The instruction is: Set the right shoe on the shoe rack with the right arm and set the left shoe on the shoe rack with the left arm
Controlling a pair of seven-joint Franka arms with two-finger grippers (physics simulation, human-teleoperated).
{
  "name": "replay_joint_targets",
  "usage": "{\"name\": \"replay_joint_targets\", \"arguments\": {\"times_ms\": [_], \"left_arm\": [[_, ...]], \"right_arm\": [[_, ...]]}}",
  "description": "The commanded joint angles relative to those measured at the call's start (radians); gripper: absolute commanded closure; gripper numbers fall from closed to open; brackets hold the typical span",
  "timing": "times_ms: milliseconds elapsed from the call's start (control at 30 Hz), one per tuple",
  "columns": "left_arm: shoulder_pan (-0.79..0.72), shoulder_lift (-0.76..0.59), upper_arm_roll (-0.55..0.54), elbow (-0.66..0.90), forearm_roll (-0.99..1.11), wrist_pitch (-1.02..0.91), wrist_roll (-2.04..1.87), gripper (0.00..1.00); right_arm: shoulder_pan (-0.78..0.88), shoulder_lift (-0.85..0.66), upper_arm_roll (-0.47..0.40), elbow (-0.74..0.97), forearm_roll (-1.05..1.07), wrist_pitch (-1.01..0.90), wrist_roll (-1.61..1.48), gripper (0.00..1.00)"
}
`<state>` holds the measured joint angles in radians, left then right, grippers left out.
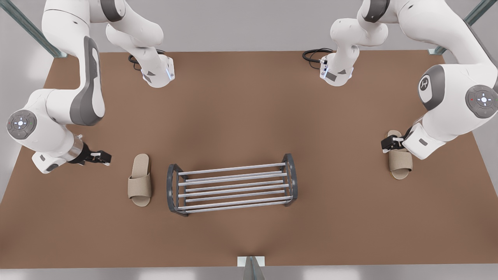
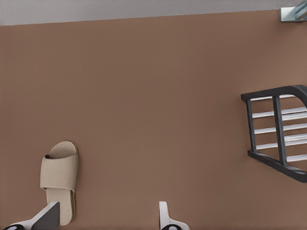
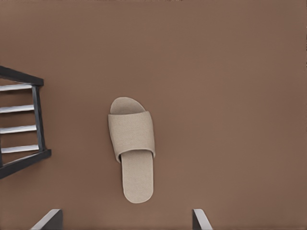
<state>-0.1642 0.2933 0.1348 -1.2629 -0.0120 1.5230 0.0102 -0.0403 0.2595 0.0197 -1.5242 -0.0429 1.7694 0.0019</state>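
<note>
My right shoe (image 1: 139, 179), a beige open-toe slipper, lies flat at lower left of the front view, just beside the upright shoe rack (image 1: 232, 188) of silver bars between dark end frames. My left shoe (image 1: 400, 165), its twin, lies flat at far right, well apart from the rack.

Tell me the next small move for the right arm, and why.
Probably ease the right gripper toward the slipper beside the shoe rack until its open fingers straddle it. It hangs short of that slipper, touching nothing. The left gripper, also open, is over one side of the other slipper.
</note>
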Motion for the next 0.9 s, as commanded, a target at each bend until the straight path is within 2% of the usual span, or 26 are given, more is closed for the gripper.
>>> {"name": "replay_joint_targets", "arguments": {"times_ms": [0, 67, 133, 167, 200, 233, 300, 333, 400, 433, 467, 500, 567, 600, 633, 700, 733, 767, 833, 867], "left_arm": [[0.0, 0.001, 0.0, 0.0, 0.001, 0.005, -0.003, 0.0], [0.0, 0.0, 0.0, -0.003, 0.007, 0.006, -0.003, 0.0], [-0.002, -0.011, 0.003, -0.041, 0.003, 0.08, -0.001, 0.0], [-0.002, -0.019, 0.005, -0.105, 0.004, 0.149, 0.001, 0.0], [-0.002, -0.08, 0.016, -0.232, 0.007, 0.253, 0.045, 0.0], [-0.003, -0.155, 0.043, -0.366, 0.009, 0.35, 0.111, 0.0], [-0.003, -0.216, 0.046, -0.512, 0.096, 0.506, 0.324, 0.0], [-0.003, -0.242, 0.068, -0.602, 0.147, 0.647, 0.537, 0.0], [-0.003, -0.29, 0.091, -0.779, 0.269, 0.883, 0.721, 0.0], [-0.003, -0.292, 0.111, -0.822, 0.395, 0.963, 0.815, 0.0], [-0.003, -0.292, 0.123, -0.872, 0.476, 1.064, 0.846, 0.0], [-0.002, -0.292, 0.179, -0.961, 0.636, 1.247, 0.846, 0.0], [0.003, -0.286, 0.264, -1.033, 0.839, 1.448, 0.834, 0.0], [0.003, -0.281, 0.267, -1.056, 0.842, 1.476, 0.83, 0.0], [0.005, -0.243, 0.298, -1.089, 0.845, 1.592, 0.826, 0.0], [0.005, -0.203, 0.364, -1.119, 0.923, 1.717, 0.824, 0.0], [0.005, -0.203, 0.379, -1.138, 0.925, 1.735, 0.823, 0.0], [0.005, -0.16, 0.463, -1.185, 0.935, 1.888, 0.824, 0.0], [0.005, -0.123, 0.548, -1.19, 1.047, 1.965, 0.824, 0.0], [0.005, -0.108, 0.563, -1.19, 1.07, 1.967, 0.824, 0.0]], "right_arm": [[0.0, -0.002, 0.0, 0.001, 0.0, 0.007, -0.005, 0.0], [0.008, -0.026, 0.002, -0.039, -0.014, 0.05, -0.013, 0.0], [0.01, -0.117, 0.008, -0.22, -0.057, 0.226, -0.069, 0.0], [0.007, -0.123, 0.006, -0.24, -0.037, 0.232, -0.062, 0.0], [0.005, -0.124, -0.006, -0.249, 0.046, 0.239, -0.065, 0.0], [0.016, -0.135, -0.055, -0.266, 0.107, 0.24, -0.065, 0.0], [0.005, -0.181, -0.066, -0.392, 0.193, 0.383, -0.05, 0.0], [0.016, -0.212, -0.063, -0.43, 0.215, 0.438, -0.045, 0.0], [0.017, -0.239, -0.034, -0.471, 0.031, 0.444, -0.215, 0.0], [0.016, -0.246, 0.028, -0.493, -0.092, 0.449, -0.218, 0.0], [0.016, -0.259, 0.054, -0.533, -0.234, 0.481, -0.221, 0.0], [0.017, -0.275, 0.074, -0.577, -0.359, 0.533, -0.221, 0.0], [0.036, -0.204, 0.146, -0.577, -0.584, 0.544, -0.211, 0.0], [0.054, -0.203, 0.147, -0.611, -0.607, 0.613, -0.206, 0.0], [0.053, -0.194, 0.146, -0.643, -0.731, 0.688, -0.206, 0.0], [0.056, -0.169, 0.146, -0.685, -1.034, 0.762, -0.059, 0.0], [0.053, -0.146, 0.146, -0.721, -1.092, 0.843, 0.041, 0.0], [0.054, -0.137, 0.146, -0.732, -1.328, 0.845, 0.161, 0.0], [0.054, -0.112, 0.146, -0.748, -1.491, 0.858, 0.3, 0.0], [0.054, -0.1, 0.146, -0.766, -1.664, 0.849, 0.461, 0.0]]}}
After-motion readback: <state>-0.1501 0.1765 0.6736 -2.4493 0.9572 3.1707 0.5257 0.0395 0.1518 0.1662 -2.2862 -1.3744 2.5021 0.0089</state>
